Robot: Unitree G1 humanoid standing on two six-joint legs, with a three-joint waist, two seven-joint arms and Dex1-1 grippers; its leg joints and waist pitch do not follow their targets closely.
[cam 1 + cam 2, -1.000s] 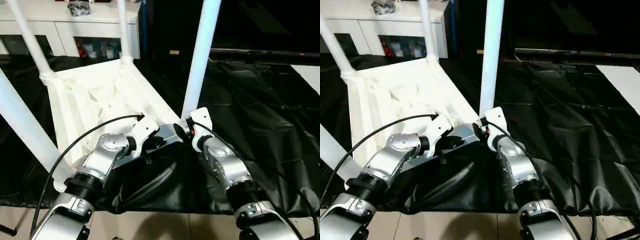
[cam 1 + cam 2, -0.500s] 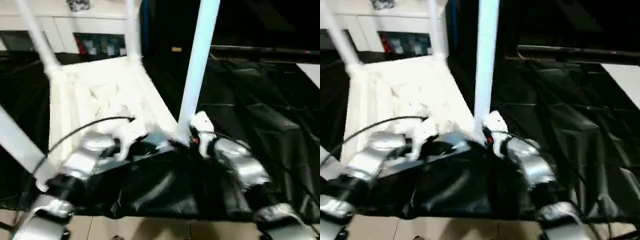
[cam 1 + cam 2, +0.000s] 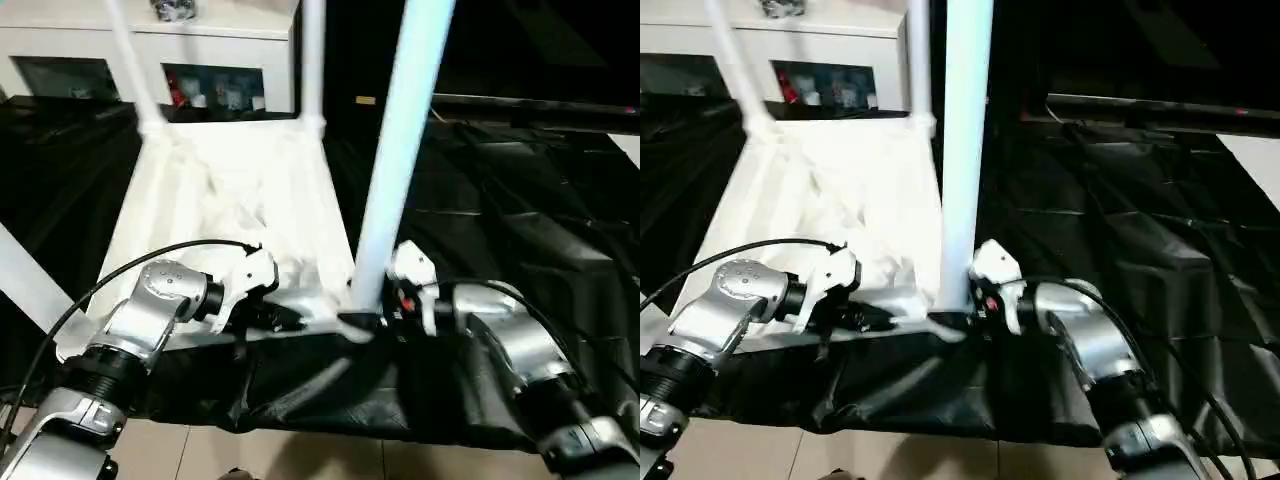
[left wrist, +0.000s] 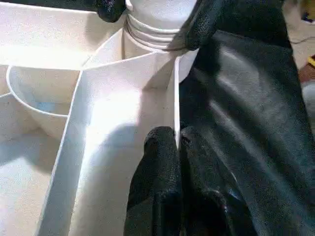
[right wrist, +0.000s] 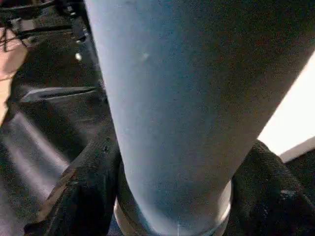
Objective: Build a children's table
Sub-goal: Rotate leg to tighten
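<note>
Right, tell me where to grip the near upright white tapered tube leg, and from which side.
Grip the white tapered tube leg low, just above its corner socket, where it is widest and steadiest. Come level from the right, since the ribbed white tabletop fills the left side.

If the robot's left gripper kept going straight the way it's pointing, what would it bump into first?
Probably the bottom of the nearest table leg in its corner socket. The left gripper, pinched on the tabletop's rim, points along that rim toward the leg, where the right gripper already sits.
</note>
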